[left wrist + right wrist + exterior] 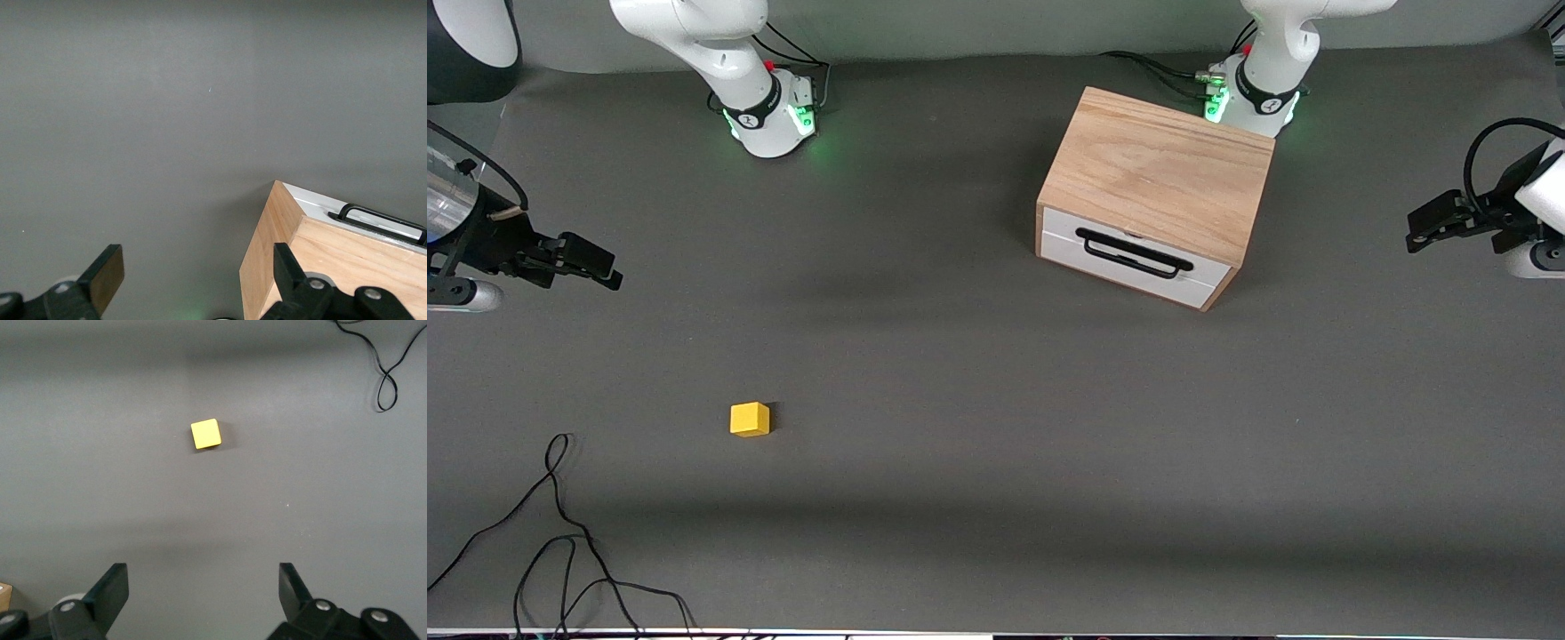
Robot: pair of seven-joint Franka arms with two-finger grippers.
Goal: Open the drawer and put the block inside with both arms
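Observation:
The light wooden cabinet (1156,178) stands close to the left arm's base. Its drawer (1138,262) is shut, white front and black bar handle (1134,252) turned toward the front camera. The yellow block (749,419) lies on the grey mat toward the right arm's end, nearer the front camera than the cabinet. My right gripper (600,262) hangs open at its end of the table; its wrist view shows the block (205,433) well ahead of the open right gripper (203,590). My left gripper (1418,231) hangs open off the cabinet's side. In its wrist view the left gripper (199,273) is empty beside the cabinet (267,260).
A loose black cable (560,533) trails on the mat near the front edge at the right arm's end, also caught in the right wrist view as a cable (390,367). The two green-lit bases (769,120) (1254,98) stand along the back edge.

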